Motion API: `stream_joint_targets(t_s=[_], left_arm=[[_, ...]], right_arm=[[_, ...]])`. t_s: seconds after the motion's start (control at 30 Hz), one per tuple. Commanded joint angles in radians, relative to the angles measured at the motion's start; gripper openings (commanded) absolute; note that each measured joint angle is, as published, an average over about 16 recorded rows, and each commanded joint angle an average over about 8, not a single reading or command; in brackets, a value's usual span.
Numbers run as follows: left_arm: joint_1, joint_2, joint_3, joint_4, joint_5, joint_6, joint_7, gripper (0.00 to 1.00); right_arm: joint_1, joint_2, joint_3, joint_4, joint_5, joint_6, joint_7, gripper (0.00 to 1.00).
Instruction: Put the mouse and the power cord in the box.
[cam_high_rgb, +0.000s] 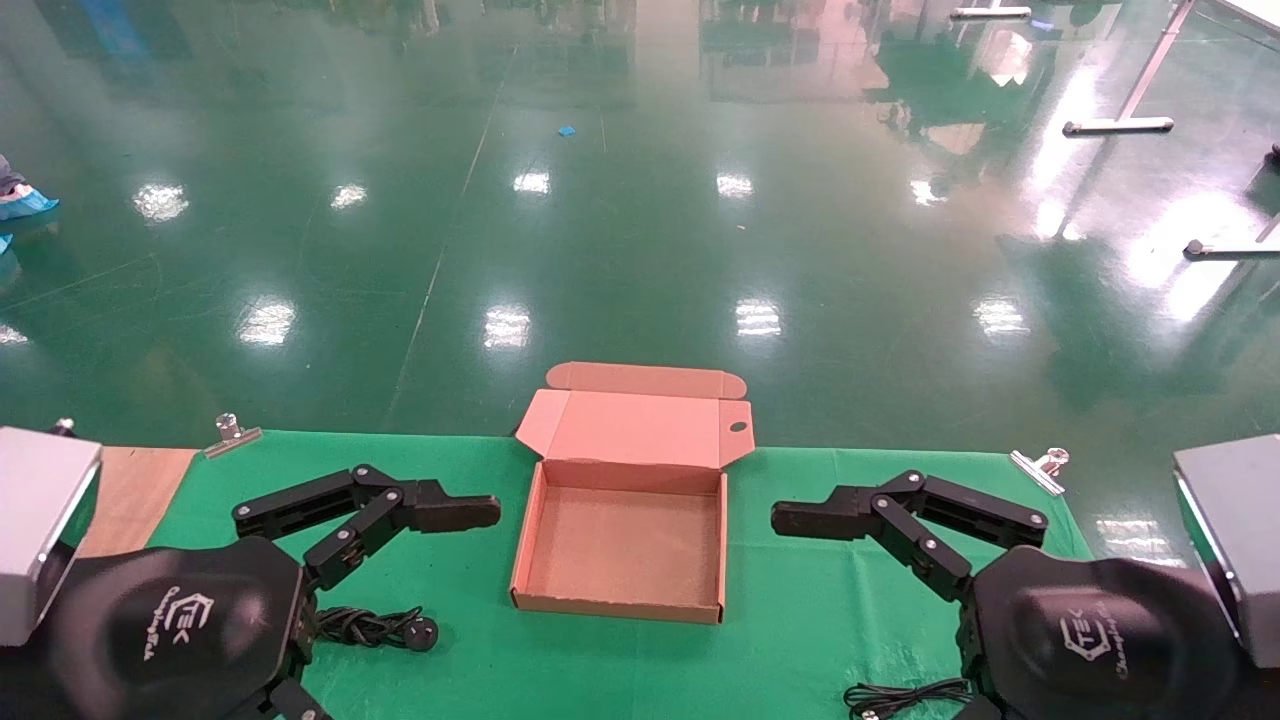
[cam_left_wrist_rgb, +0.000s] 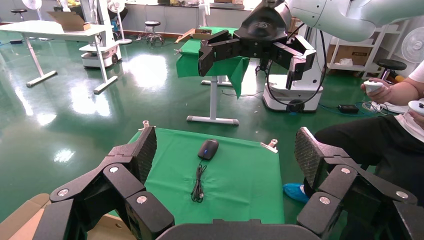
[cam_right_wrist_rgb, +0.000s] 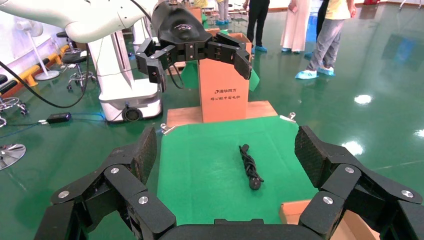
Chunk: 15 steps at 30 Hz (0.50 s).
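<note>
While our right wrist housing hides the small black oval mouse (cam_left_wrist_rgb: 208, 149) in the head view, its thin cable (cam_high_rgb: 905, 695) shows. Our left gripper (cam_high_rgb: 480, 511) and right gripper (cam_high_rgb: 790, 518) hover spread wide beside the shallow brown cardboard box (cam_high_rgb: 625, 600).

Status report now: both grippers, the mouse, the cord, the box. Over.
Left gripper and right gripper open, empty, flanking the box. Box open, empty. Power cord left, mouse right, both on cloth. Nothing in the way.

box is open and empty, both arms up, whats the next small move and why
Probably lower the open left gripper toward the power cord, which lies on the green cloth just below it, left of the box. The right gripper hangs open too, but the mouse on its side is mostly hidden in the head view. Nothing is held yet, so either item could go first.
</note>
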Motion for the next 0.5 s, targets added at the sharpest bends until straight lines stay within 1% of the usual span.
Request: stream_joint_targets(t_s=[0.03,0.13,0.27,0.5], left_arm=[[0.001,-0.001,0.0,-0.004,-0.001,0.003,0.001,1.0],[-0.02,-0.005,0.023,-0.004,0.053,0.022,0.013,1.0],[-0.058,-0.002,0.069,0.019,0.158,0.043,0.043,1.0],[-0.142,0.033,0.175,0.115,0.397,0.05,0.142,1.0]], right_arm=[[0.0,0.001,0.0,0.003,-0.001,-0.002,-0.003,1.0],[0.013,0.009,-0.023,0.01,-0.071,-0.012,-0.023,1.0],[0.043,0.013,-0.068,0.015,-0.195,-0.021,-0.048,1.0],[0.116,-0.019,-0.167,0.001,-0.443,-0.029,-0.095,1.0]])
